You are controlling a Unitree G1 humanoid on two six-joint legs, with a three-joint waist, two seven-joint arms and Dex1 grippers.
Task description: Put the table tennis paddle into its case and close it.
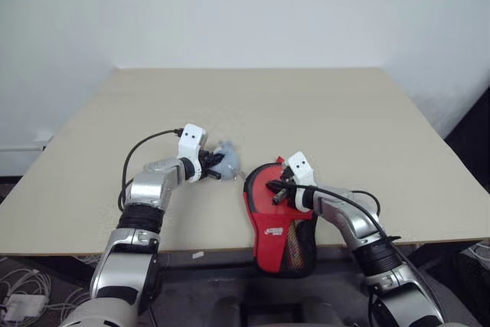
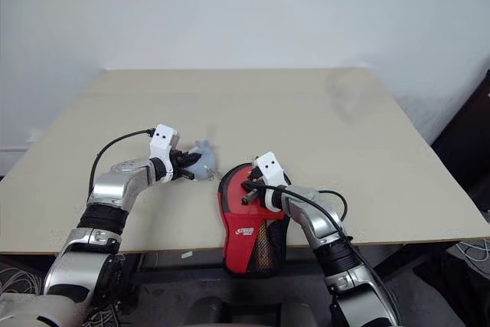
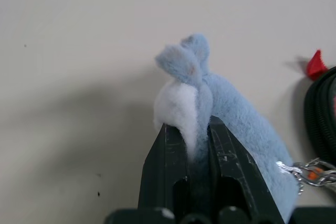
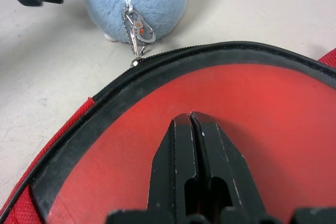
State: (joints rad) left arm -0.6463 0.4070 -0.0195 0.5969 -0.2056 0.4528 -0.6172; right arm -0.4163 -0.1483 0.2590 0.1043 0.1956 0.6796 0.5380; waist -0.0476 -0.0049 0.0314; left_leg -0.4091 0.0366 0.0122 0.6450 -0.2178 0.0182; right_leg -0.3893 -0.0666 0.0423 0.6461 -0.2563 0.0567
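Table (image 1: pixel 321 112): a pale beige, matte board with a flat, smooth face, spreading ahead of both claws.
Case (image 1: pixel 277 241): a soft, paddle-shaped fabric pouch lying at the table's near edge, its narrow handle end hanging past the rim; the red face with a white logo is up, a black mesh pocket covers the lower part, and a ribbed black zipper band runs round the rim.
Paddle (image 4: pixel 220 108): out of sight inside the case, whose own red cover, smooth and faintly glossy, lies directly under and ahead of the right claw.
Right claw (image 4: pixel 191 116): two black, wedge-shaped fingers pressed tight together with no gap between the tips, poised over the case's red cover; whether the tips touch the cover cannot be told, and nothing is held between them.
Left claw (image 3: pixel 193 129): black fingers nearly together, pinching a fold of a plush toy.
Plush toy (image 3: pixel 231 114): a small, rounded, pale blue figure of short fluffy pile with a white patch and two little ear-like tufts on top; it sits on the table just beyond the case's rounded end, gripped at the left claw's tips.
Keychain (image 4: pixel 137 30): a thin silver metal chain and clasp with a small orange bit, hanging from the toy's side down toward the case's zipper rim, beyond the right claw.
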